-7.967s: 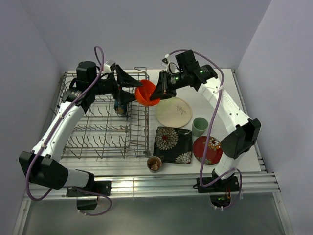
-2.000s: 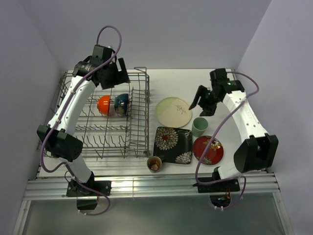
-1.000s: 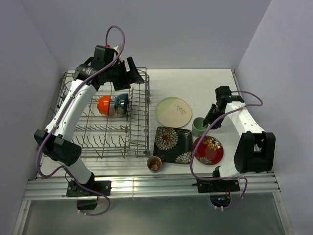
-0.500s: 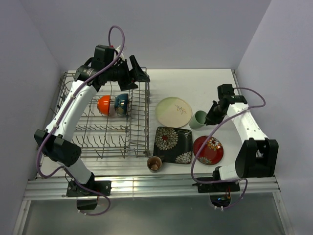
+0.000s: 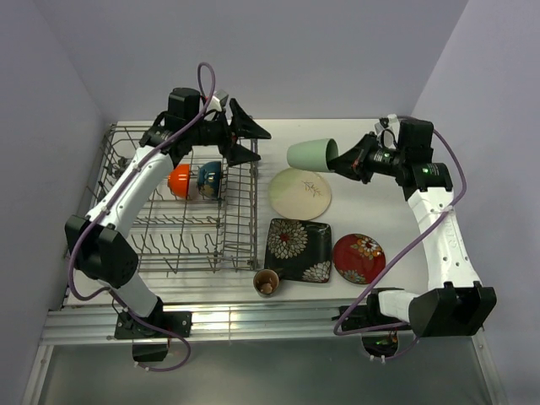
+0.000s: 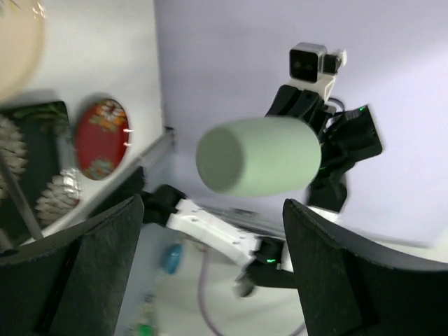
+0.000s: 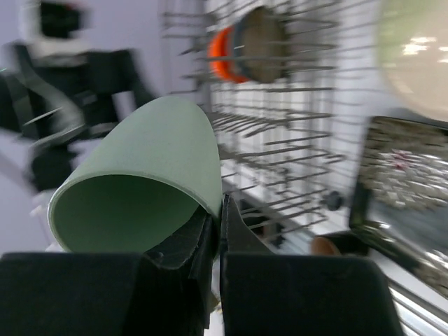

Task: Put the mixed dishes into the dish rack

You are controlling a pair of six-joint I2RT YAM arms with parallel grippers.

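My right gripper (image 5: 339, 159) (image 7: 219, 210) is shut on the rim of the green cup (image 5: 310, 153) (image 7: 147, 168), holding it on its side in the air above the pale green-cream plate (image 5: 300, 194). The cup's base points at my left gripper (image 5: 263, 146) (image 6: 213, 206). That gripper hangs open over the dish rack's (image 5: 240, 224) far right corner, with the cup (image 6: 259, 164) apart from its fingers. An orange bowl (image 5: 178, 180) and a dark blue bowl (image 5: 210, 178) stand in the rack. On the table lie the black floral plate (image 5: 298, 250), the red plate (image 5: 359, 257) and the brown cup (image 5: 267, 282).
The rack fills the table's left half, with upright tines and raised wire sides. Walls close the back and both sides. A metal rail (image 5: 253, 321) runs along the near edge by the arm bases.
My right gripper has shut on the green cup, lifted it off the table and carried it left and up. My left gripper has swung right toward it.
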